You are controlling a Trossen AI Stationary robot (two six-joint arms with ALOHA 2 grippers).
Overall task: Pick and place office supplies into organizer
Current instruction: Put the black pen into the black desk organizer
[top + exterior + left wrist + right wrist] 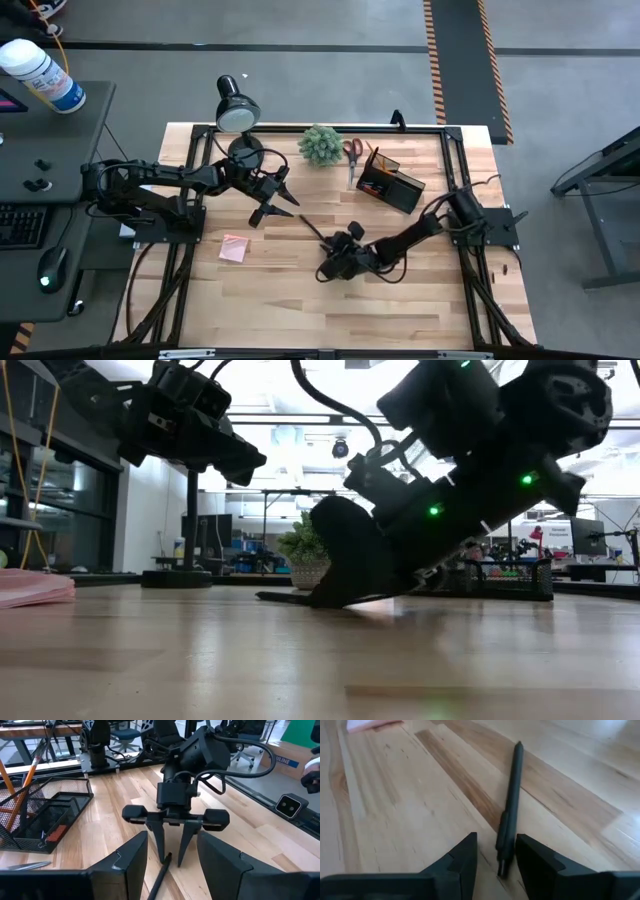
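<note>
A black pen (511, 795) lies flat on the wooden table, near its middle (311, 227). My right gripper (326, 243) is low over the pen's near end, open, slanting down, with one finger on each side of that end (502, 862). The left wrist view shows those fingers (159, 837) straddling the pen from the front. My left gripper (275, 200) hangs open above the table, left of the pen, holding nothing. The black mesh organizer (394, 185) stands at the far right with an orange pencil (22, 782) in it. Red-handled scissors (352, 156) lie next to it.
A pink sticky-note pad (234, 248) lies on the table's left half. A green plant ball (320, 145) and a black desk lamp (238, 112) stand along the far edge. Bare wood lies toward the near edge (330, 320).
</note>
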